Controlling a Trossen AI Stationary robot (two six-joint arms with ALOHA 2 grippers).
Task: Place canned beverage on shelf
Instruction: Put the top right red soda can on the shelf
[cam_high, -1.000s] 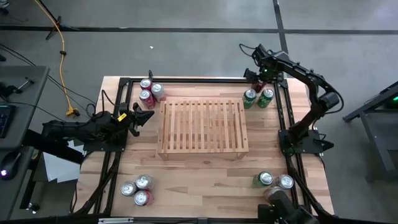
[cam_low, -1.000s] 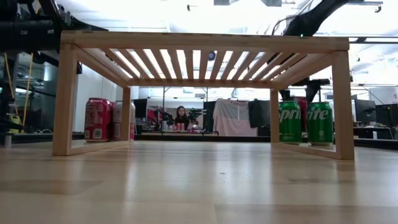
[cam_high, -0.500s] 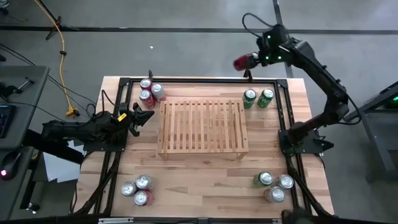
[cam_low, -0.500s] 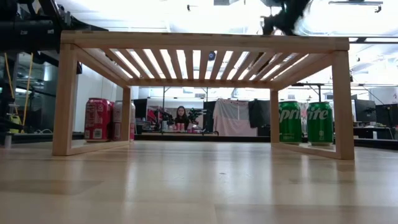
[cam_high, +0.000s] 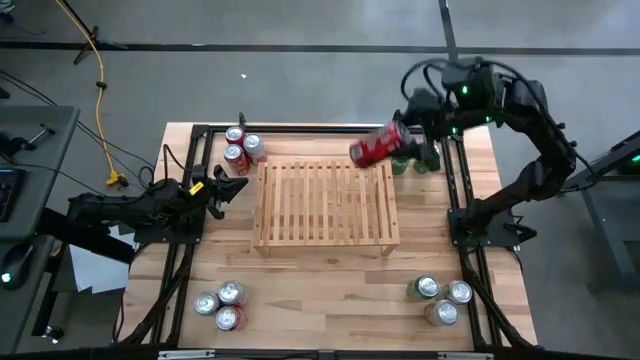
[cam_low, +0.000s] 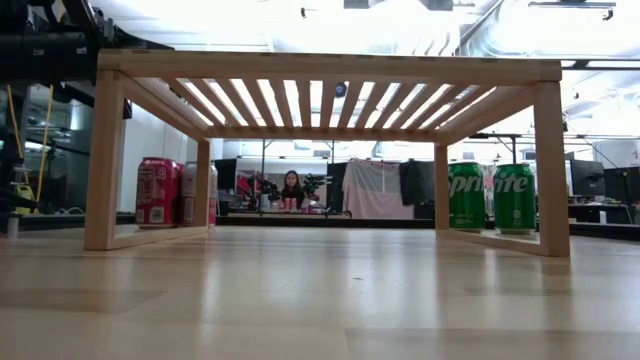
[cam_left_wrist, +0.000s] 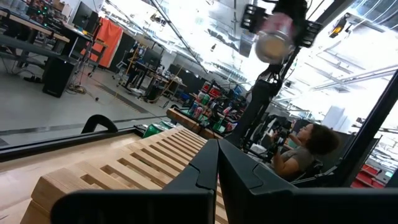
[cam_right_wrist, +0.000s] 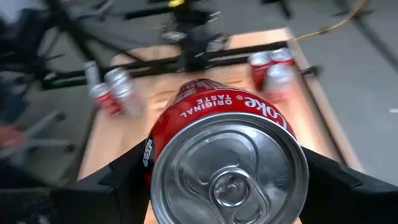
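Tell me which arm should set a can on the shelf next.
The right. Its hand already holds a red can tilted over the shelf's far right corner. The left hand sits empty, shut, beside the shelf's left edge.

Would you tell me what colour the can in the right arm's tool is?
Red with white lettering; the can shows best in the right wrist view.

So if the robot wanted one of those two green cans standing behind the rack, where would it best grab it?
Probably around the round side wall, coming down from above. Both green cans stand upright, close together, by the shelf corner, so fingers should close across the free sides. The right gripper already holds a red can; the left gripper waits at the shelf's other side.
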